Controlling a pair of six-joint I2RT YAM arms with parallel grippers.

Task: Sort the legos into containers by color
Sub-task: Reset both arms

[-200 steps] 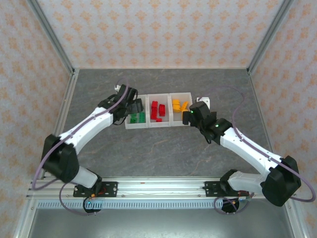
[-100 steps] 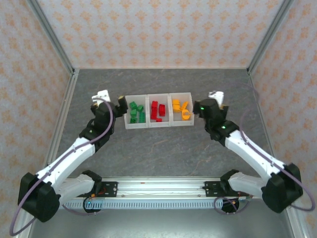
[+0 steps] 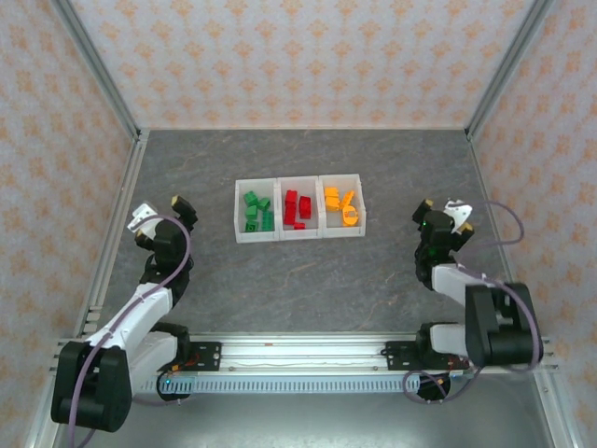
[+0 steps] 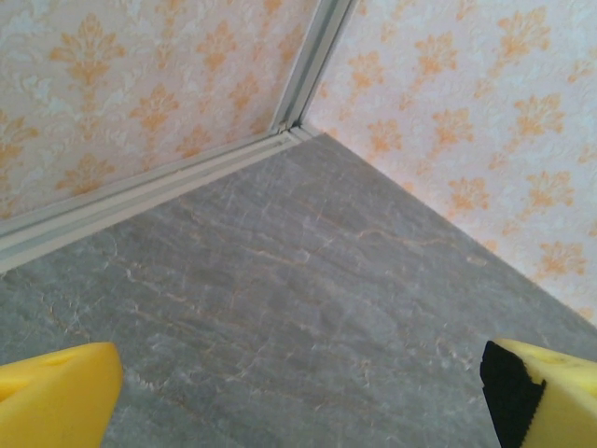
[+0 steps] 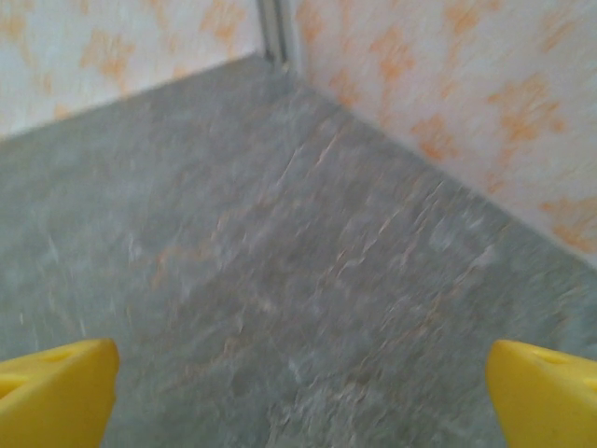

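Three joined translucent white containers [image 3: 298, 234] stand in a row at mid-table. The left one holds green legos [image 3: 256, 212], the middle one red legos [image 3: 297, 209], the right one orange-yellow legos [image 3: 341, 206]. My left gripper [image 3: 161, 219] is folded back well to the left of the bins, open, with nothing between its yellow fingers. The right gripper [image 3: 444, 217] is drawn back to the right of the bins, also open and empty. In the left wrist view the left gripper [image 4: 298, 401] frames only bare grey table, and the right gripper [image 5: 298, 401] does the same in the right wrist view.
The grey stone-look table [image 3: 308, 280] is closed in by patterned walls with metal corner posts [image 4: 312, 56]. A metal rail [image 3: 298, 353] carrying the arm bases runs along the near edge.
Both arms have pulled back from the bins, the left one away from the green bin toward the left wall, the right one toward the right wall. Both grippers stay open and empty.
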